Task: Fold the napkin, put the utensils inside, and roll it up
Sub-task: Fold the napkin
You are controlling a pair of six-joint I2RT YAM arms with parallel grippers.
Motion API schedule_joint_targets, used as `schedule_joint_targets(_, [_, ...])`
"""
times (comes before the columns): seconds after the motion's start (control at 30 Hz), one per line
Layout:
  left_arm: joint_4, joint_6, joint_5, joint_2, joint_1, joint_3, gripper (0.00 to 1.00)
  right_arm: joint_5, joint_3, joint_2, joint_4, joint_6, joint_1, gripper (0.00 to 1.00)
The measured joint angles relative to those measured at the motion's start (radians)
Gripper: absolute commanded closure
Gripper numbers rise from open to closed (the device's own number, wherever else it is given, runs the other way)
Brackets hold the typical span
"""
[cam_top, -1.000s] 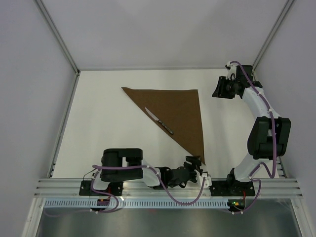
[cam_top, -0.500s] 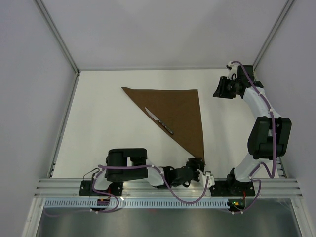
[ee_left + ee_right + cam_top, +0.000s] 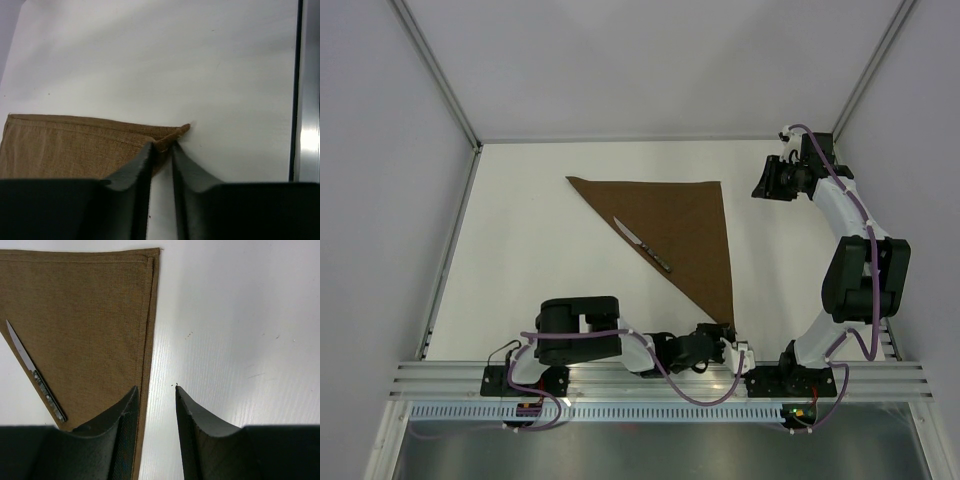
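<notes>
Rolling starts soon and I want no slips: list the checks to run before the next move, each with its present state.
1. The napkin lies folded in a flat triangle: ok.
2. The knife lies along the napkin's long edge: ok.
3. The napkin's near corner sits between the fingertips of the left gripper: ok.
4. That grip is firm enough to lift: cannot tell.
5. The right gripper is open, holding nothing: ok.

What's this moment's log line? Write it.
left gripper: astride napkin near corner | right gripper: open, empty | knife: along napkin's edge
</notes>
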Motion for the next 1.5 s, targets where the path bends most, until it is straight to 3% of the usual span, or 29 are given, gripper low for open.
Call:
schedule_joint_targets(0.07, [-0.02, -0.002, 0.0, 0.0, 0.002, 0.007, 0.87, 0.0, 0.0, 0.0, 0.001, 0.0, 0.0, 0.59])
schedule_joint_targets(0.13, [-0.036, -0.003, 0.001, 0.0, 0.003, 0.016, 0.98, 0.0, 0.0, 0.0, 0.0, 0.0, -0.001, 0.6])
schedule_joint_targets(0.43, [-0.13, -0.051, 0.0, -0.008, 0.023, 0.092, 0.98, 0.0, 0.0, 0.0, 0.0, 0.0, -0.002, 0.6])
schedule_joint_targets(0.7, [-0.335, -0.226, 0.061, -0.123, 0.103, 0.183, 0.98, 0.0, 0.0, 0.0, 0.0, 0.0, -0.002, 0.61])
schedule_joint_targets(1.13, [-0.405, -0.684, 0.282, -0.342, 0.43, 0.112, 0.98, -0.001, 0.0, 0.0, 0.0, 0.0, -0.002, 0.61])
schedule_joint_targets(1.5, [-0.407, -1.011, 0.42, -0.371, 0.795, -0.013, 0.98, -0.008, 0.0, 0.0, 0.0, -0.001, -0.002, 0.62])
